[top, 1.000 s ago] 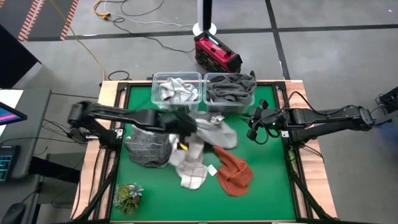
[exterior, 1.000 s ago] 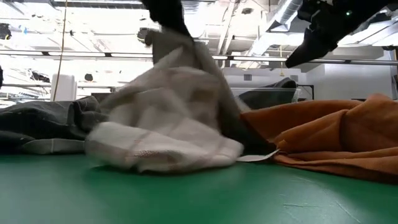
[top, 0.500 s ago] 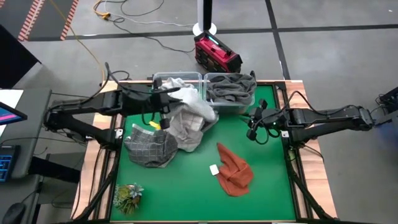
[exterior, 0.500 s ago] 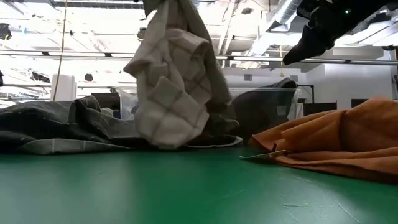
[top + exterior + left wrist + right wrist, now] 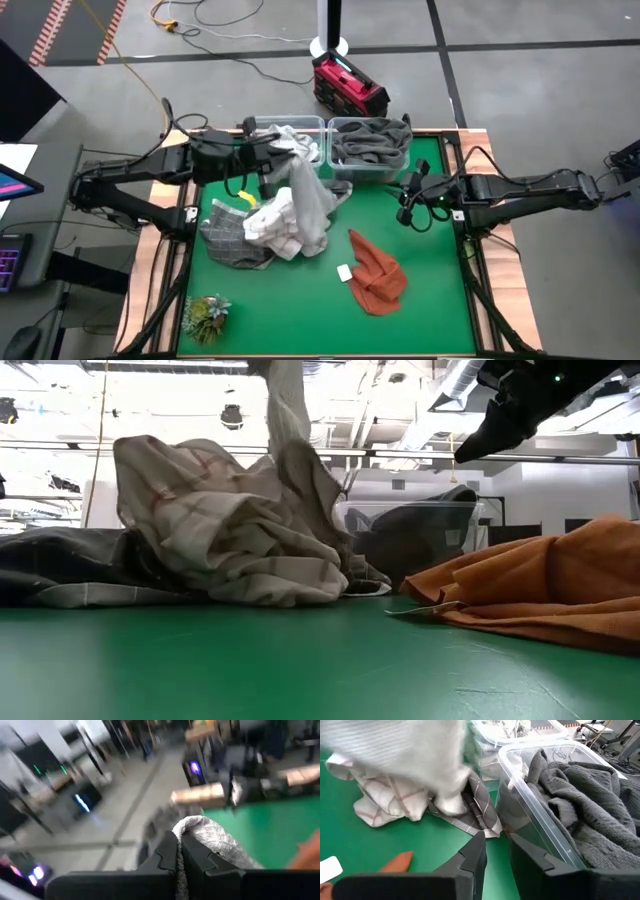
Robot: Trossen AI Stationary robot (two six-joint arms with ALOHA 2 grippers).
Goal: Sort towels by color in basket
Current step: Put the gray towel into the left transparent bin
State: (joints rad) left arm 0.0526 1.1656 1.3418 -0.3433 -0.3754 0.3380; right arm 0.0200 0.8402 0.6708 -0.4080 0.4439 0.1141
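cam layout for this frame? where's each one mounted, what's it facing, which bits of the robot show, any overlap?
High: overhead, straight down on the green table; both arms show.
Low: table height, level across the mat; the right hand hangs at top right.
Left wrist: behind the left hand, shut on a white towel, facing the room.
Right wrist: behind the right hand, facing the grey-towel bin.
Shared: the rust towel shows in high and low.

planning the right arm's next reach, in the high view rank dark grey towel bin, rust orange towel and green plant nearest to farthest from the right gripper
From the right gripper, at the table's right side:
1. Dark grey towel bin, at the back edge, just behind and left of it.
2. Rust orange towel, on the mat in front of it.
3. Green plant, front left corner.
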